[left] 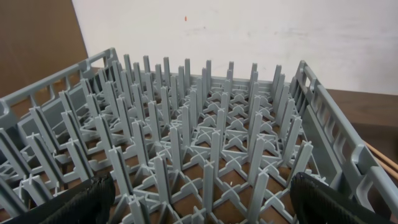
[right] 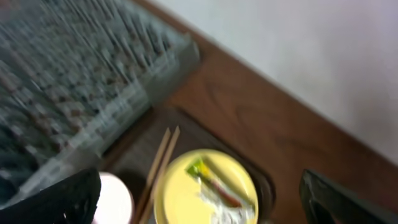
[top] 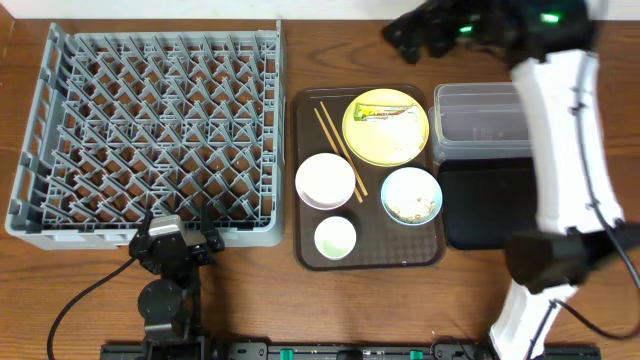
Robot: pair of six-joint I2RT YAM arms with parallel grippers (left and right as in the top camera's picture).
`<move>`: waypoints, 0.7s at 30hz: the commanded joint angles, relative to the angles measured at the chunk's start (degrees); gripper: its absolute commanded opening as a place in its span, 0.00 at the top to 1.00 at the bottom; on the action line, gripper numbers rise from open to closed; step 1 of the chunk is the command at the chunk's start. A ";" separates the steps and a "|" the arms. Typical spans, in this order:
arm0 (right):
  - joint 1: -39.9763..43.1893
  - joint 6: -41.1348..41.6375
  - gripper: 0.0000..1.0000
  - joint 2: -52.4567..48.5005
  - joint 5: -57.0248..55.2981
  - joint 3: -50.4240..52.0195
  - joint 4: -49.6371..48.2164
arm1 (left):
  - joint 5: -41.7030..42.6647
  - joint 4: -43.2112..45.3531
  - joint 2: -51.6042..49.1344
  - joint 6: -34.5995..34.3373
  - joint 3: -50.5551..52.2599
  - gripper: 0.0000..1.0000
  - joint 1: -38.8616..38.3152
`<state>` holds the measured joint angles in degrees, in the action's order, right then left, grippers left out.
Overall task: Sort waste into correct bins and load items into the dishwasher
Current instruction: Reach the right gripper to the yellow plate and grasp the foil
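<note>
My right gripper (right: 199, 182) hangs near the yellow plate (top: 386, 127), jaws apart, likely for its wrapper (top: 384, 112); my left gripper (left: 202, 185), equally agape and empty, faces the dish rack (top: 150, 130).

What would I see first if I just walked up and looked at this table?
The big grey dish rack grabs your eye first, covering the table's left side with rows of spiky pegs. Next comes the bright yellow plate, at the back of the brown tray in the middle, with a green-yellow wrapper lying on it.
</note>
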<state>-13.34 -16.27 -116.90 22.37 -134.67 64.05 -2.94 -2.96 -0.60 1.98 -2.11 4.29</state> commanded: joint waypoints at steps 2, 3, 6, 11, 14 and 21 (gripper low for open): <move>-3.52 -3.06 0.01 -6.71 -10.14 -1.66 2.62 | -0.04 -0.81 0.37 0.81 1.88 0.09 0.13; -4.00 -3.04 0.01 -7.98 -9.90 -1.66 2.60 | -0.04 -0.83 0.37 0.81 1.88 0.09 0.13; -5.40 -3.06 0.01 -11.96 -9.94 -1.66 3.41 | -0.04 -0.83 0.37 0.81 1.88 0.09 0.13; -5.55 -2.69 0.06 -17.62 -13.09 -1.66 5.79 | -0.04 -0.83 0.37 0.81 1.88 0.09 0.13; -4.79 -0.48 0.08 -20.59 -15.52 -1.64 7.43 | -0.04 -0.83 0.37 0.81 1.88 0.09 0.13; -4.24 2.40 0.18 -27.45 -19.47 -1.64 11.10 | -0.04 -0.83 0.37 0.81 1.88 0.09 0.13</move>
<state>-17.85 -16.34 -141.64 6.26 -135.28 74.39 -2.92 -2.96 -0.60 1.98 -2.11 4.29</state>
